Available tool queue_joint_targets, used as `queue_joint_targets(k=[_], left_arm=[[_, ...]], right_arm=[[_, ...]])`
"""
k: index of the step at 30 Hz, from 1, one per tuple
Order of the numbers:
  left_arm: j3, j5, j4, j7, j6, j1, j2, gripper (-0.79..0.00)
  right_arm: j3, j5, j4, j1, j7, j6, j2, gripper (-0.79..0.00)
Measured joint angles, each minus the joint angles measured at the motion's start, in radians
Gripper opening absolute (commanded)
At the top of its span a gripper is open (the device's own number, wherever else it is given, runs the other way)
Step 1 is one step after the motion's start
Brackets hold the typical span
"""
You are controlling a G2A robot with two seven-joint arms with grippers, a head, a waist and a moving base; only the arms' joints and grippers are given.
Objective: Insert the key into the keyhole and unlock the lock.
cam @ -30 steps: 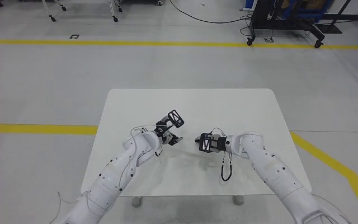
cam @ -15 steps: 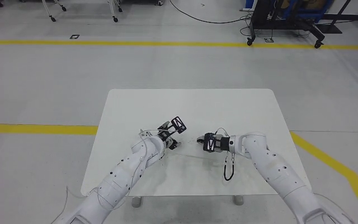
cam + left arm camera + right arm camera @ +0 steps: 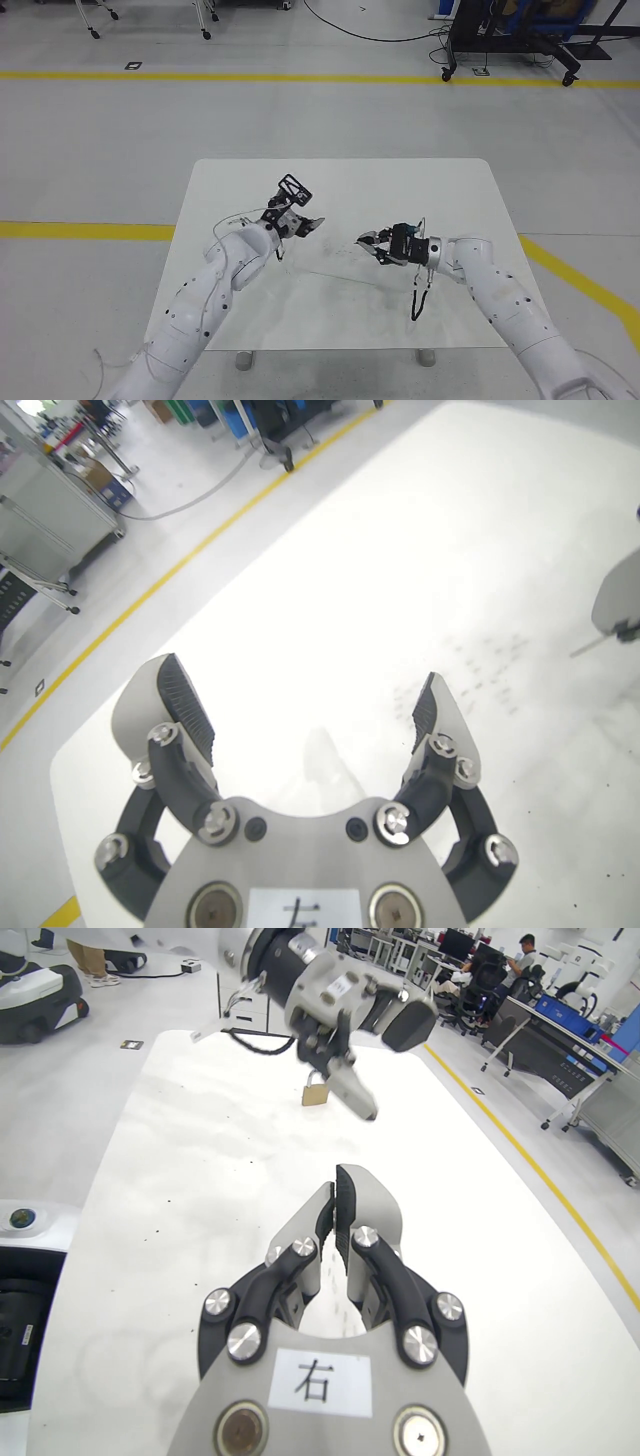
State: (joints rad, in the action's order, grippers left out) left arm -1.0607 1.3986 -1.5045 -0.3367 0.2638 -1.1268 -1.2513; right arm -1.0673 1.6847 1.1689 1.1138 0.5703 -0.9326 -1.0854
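Note:
A small brass padlock (image 3: pixel 315 1094) stands upright on the white table (image 3: pixel 420 180), just beyond my left gripper (image 3: pixel 387 1068). My left gripper (image 3: pixel 300 680) is open with nothing between its pads and hovers over the table's middle left (image 3: pixel 300 207). My right gripper (image 3: pixel 336 1178) is shut, pads pressed together, and points toward the left one from the table's middle right (image 3: pixel 362 242). In the left wrist view a thin metal key (image 3: pixel 589 647) sticks out of the right gripper's tip (image 3: pixel 617 610).
A black cable (image 3: pixel 418 292) hangs from my right forearm above the table. The table top has faint dark specks (image 3: pixel 165 1202). Beyond its far edge lie a yellow floor line (image 3: pixel 300 77) and equipment carts (image 3: pixel 515 35).
My left gripper has risen a little, staying near the middle of the table. My right gripper has shifted slightly right and turned at the wrist.

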Motion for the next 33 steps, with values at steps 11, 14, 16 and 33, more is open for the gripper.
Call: queue_joint_targets(k=[11, 14, 16, 33], left_arm=[[-0.193, -0.007, -0.189, 0.184, -0.001, -0.192, 0.038, 0.0], [-0.192, -0.008, -0.186, 0.182, -0.001, -0.195, 0.038, 0.0], [-0.192, -0.041, -0.178, 0.196, 0.023, -0.198, 0.037, 0.0], [-0.269, -1.237, 0.005, -0.063, 0.186, -0.118, 0.024, 0.0]], right_arm=[[0.005, 0.006, 0.032, -0.001, -0.09, 0.017, 0.0, -0.785], [0.007, 0.0, 0.038, 0.003, -0.084, 0.018, -0.001, -0.785], [0.009, -0.065, 0.039, 0.011, -0.03, -0.008, -0.005, -0.785], [0.2, -0.654, -0.17, -0.116, 0.053, -0.075, -0.059, -0.785]])
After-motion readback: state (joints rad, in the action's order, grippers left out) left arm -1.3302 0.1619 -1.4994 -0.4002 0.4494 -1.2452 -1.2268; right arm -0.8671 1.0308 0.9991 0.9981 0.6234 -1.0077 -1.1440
